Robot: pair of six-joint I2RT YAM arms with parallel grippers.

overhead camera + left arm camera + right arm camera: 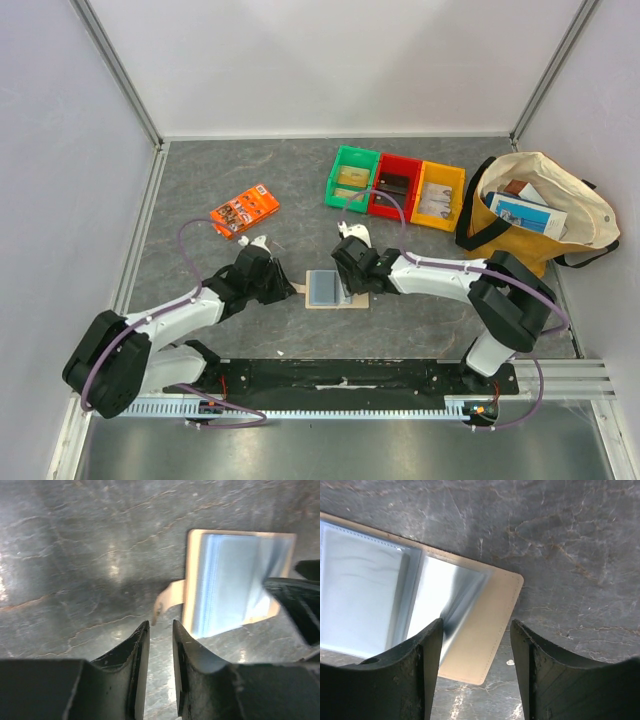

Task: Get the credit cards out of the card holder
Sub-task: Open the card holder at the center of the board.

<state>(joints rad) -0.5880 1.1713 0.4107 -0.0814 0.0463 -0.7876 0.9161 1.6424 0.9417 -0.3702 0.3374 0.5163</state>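
Reading the top view first: card holder (330, 302) lies open and flat on the table (420, 335) at centre frame, long axis left-right, squarely between both arms. Just off its left end sits the left gripper (284, 288). Over its right end sits the right gripper (350, 284), so the right arm is nearer and already overlaps the holder. Pale blue faces inside read as the credit cards (323, 287); none are out yet. Left wrist view: left gripper (160, 645) has its jaws a narrow slit apart with nothing between them. The holder's tab (169, 596) pokes out just above that slit and looks clear of both fingers. The holder body fills the upper right, with a dark finger of the right gripper over its right edge. Right wrist view: right gripper (476, 665) has its jaws moderately wide and holds nothing. They straddle the beige end flap: the finger at lower left is against a lifted clear sleeve (450, 605), and the finger at lower right is over bare table past the edge. Judgement: the next move turns on that sleeve mouth facing the right gripper, with the left one placed to pin the tab end. Whether a card edge is exposed, cannot tell.
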